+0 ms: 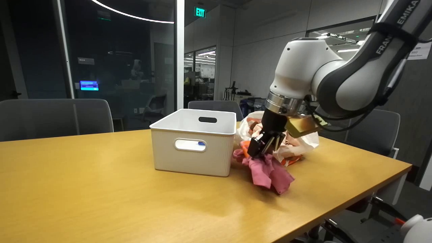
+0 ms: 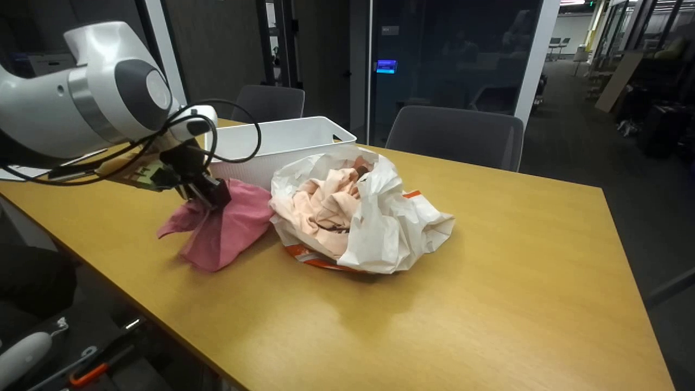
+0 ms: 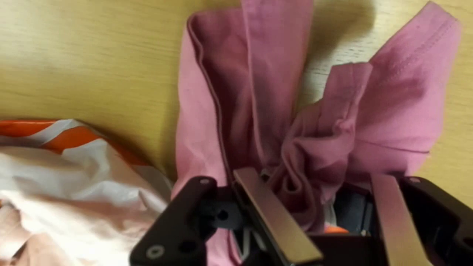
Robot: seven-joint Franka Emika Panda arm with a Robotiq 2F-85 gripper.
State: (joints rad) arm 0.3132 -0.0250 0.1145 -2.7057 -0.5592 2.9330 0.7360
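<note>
1 cloth [image 2: 231,231], gripped bunched by the pincer [image 3: 315,178], could slip through uneven folds or snag the bag [image 2: 388,228] with loose ends.

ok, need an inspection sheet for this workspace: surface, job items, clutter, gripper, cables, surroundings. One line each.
Surface: wooden table, yellowish, reflecting the room lights.
Job items: pink cloth, folds hanging below the gripper.
Clutter: white bin, something blue visible through its handle hole; crumpled white bag with peach cloth inside.
Gripper: fingers shut, pink cloth bunched between them.
Cables: black cables loop loosely beside the arm.
Surroundings: chairs, glass wall, lit exit sign, blue wall screen; people: nothing seen.
</note>
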